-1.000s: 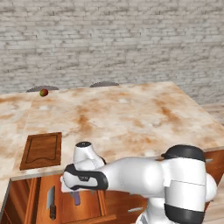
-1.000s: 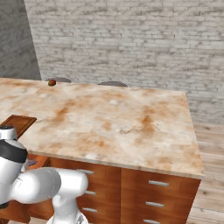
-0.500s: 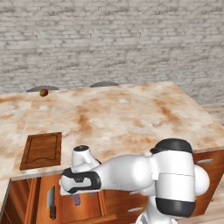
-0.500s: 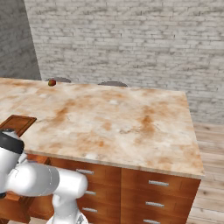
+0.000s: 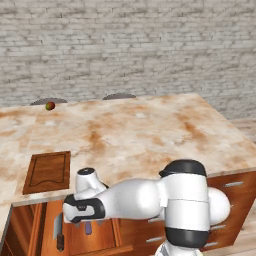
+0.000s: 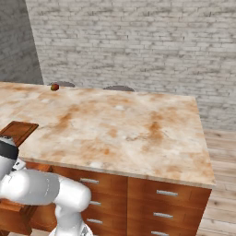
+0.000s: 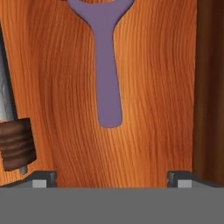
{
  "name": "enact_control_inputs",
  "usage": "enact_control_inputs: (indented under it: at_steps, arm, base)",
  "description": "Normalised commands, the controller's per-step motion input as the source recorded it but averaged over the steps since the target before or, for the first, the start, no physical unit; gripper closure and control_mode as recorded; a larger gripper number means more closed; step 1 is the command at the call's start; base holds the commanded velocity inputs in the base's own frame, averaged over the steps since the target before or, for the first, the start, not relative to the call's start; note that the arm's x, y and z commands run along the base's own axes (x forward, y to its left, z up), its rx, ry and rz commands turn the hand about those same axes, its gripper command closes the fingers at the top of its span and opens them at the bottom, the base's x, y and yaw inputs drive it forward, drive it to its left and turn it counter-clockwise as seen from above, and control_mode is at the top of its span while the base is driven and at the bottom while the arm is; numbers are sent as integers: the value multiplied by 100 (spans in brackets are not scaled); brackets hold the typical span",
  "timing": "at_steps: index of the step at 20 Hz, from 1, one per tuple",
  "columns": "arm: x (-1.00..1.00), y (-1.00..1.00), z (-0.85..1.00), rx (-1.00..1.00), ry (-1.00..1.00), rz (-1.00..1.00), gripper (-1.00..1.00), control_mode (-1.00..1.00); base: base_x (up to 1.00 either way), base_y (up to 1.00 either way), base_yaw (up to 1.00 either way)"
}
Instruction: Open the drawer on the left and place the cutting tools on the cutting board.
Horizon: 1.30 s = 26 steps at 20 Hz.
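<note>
The drawer (image 5: 102, 238) stands pulled out under the counter's left end, and both cutting tools lie on its wooden floor (image 7: 162, 87). The purple peeler (image 7: 108, 65) lies lengthwise straight ahead of my gripper (image 7: 111, 179), its handle end just short of the fingertips (image 7: 43, 178). The knife (image 7: 15, 142), grey blade and dark ribbed handle, lies at the left edge of the hand view. In the left base view my gripper (image 5: 86, 222) points down into the drawer over the peeler (image 5: 88, 230), right of the knife (image 5: 59, 232). It is open and holds nothing. The cutting board (image 5: 47, 171) lies bare on the counter above.
A small red-green fruit (image 5: 50, 105) sits at the counter's far left edge. The drawer's dark side wall (image 7: 210, 87) rises close on the right of the hand view. Narrower stacked drawers (image 6: 161, 203) fill the cabinet front to the right. My arm hangs low in front of the cabinet.
The hand has sunk a little lower and further left into the drawer, and the elbow has swung left and slightly up. The jaws stay wide; the tools have not moved.
</note>
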Motion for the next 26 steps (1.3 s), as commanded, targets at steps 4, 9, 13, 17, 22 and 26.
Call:
enact_control_inputs:
  at_steps: [4, 9, 13, 17, 22, 26]
  arm:
    - [33, 5, -12, -6, 0, -6, -100, -100]
    - [30, 0, -18, -1, 0, -6, -100, -100]
    - [18, 1, -24, 0, 0, -5, -100, -100]
    - [8, 0, -34, 0, 0, -4, -100, -100]
    - [0, 0, -29, 0, 2, 0, -100, -100]
    - [0, 0, -21, 0, 2, 0, -100, -100]
  base:
    - [0, 0, 0]
    - [0, 0, 0]
    - [0, 0, 0]
    - [0, 0, 0]
    - [0, 0, 0]
    - [0, 0, 0]
